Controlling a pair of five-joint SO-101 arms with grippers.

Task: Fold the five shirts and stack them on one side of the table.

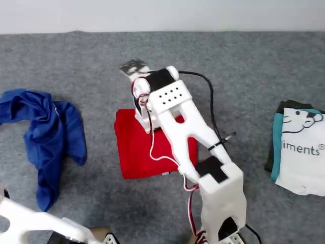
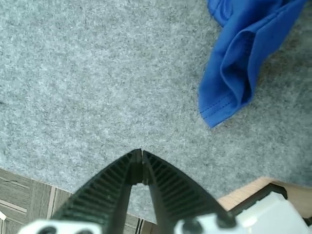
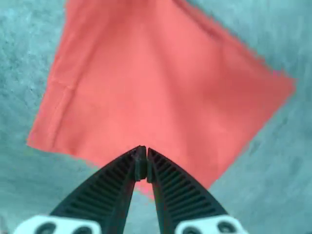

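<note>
1. The red shirt lies folded into a flat rectangle near the middle of the grey worktop.
2. The right pincer hangs over the red shirt near one of its edges. Its jaws are pressed together with nothing between them.
3. The blue shirt lies crumpled and unfolded on the left arm's side of the worktop, well apart from the red one.
4. The left pincer sits over bare worktop by the near edge, jaws together and empty. A hem corner of the blue shirt is near it, not touching.
5. A stack of folded shirts rests at the far right edge, with a white printed one on top and teal and dark ones beneath.
</note>
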